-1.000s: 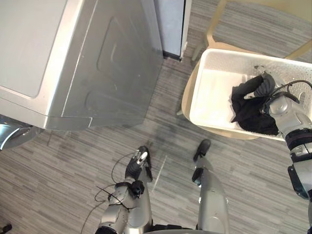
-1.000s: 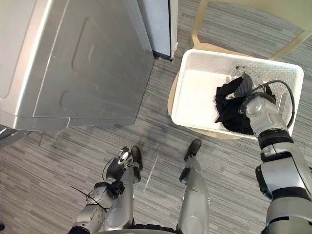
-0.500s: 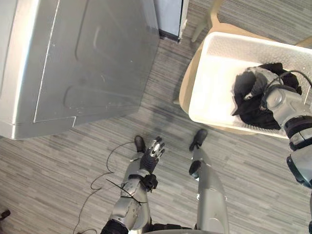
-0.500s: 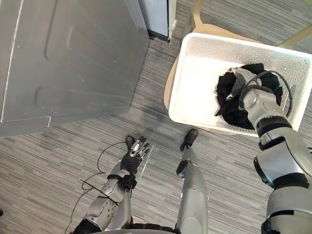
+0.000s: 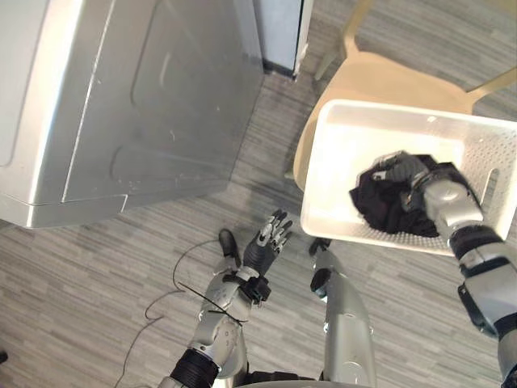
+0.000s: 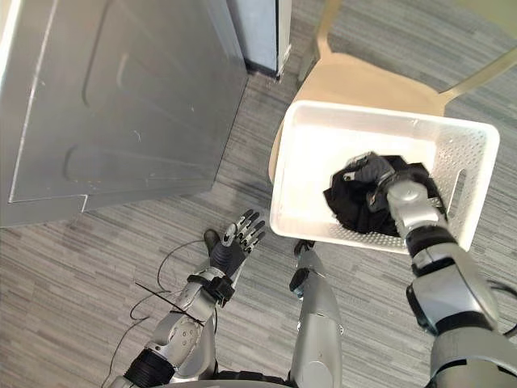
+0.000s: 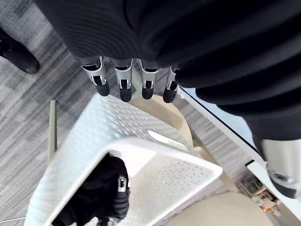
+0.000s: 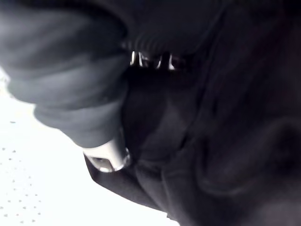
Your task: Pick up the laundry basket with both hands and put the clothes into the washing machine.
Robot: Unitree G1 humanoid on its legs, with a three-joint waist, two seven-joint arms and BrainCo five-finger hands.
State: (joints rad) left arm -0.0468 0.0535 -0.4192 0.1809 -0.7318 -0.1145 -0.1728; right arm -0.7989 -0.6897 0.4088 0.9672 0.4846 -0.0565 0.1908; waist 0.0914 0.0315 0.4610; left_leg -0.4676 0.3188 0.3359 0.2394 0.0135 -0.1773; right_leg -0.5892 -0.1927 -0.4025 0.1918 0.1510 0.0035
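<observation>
A white laundry basket (image 5: 347, 153) rests on a beige chair (image 5: 388, 81) at my right, with a heap of black clothes (image 5: 384, 206) in its near half. My right hand (image 5: 404, 168) is down in the basket on top of that heap, fingers curled into the cloth. The right wrist view has its thumb (image 8: 106, 155) pressed against the black clothes (image 8: 211, 155). My left hand (image 5: 271, 240) hovers over the floor just left of the basket, fingers straight and spread, holding nothing. Its fingertips (image 7: 122, 87) point at the basket's perforated wall (image 7: 117, 127).
The silver washing machine (image 5: 121, 105) stands at the upper left, showing its side panel. A pale blue-grey cabinet (image 5: 279, 32) stands behind it. Striped grey floor (image 5: 105, 283) lies open between the machine and the chair.
The camera has shifted. My right hand's fingers have curled into the black clothes. My left hand has risen and come forward beside the basket. More of the chair seat shows beyond the basket.
</observation>
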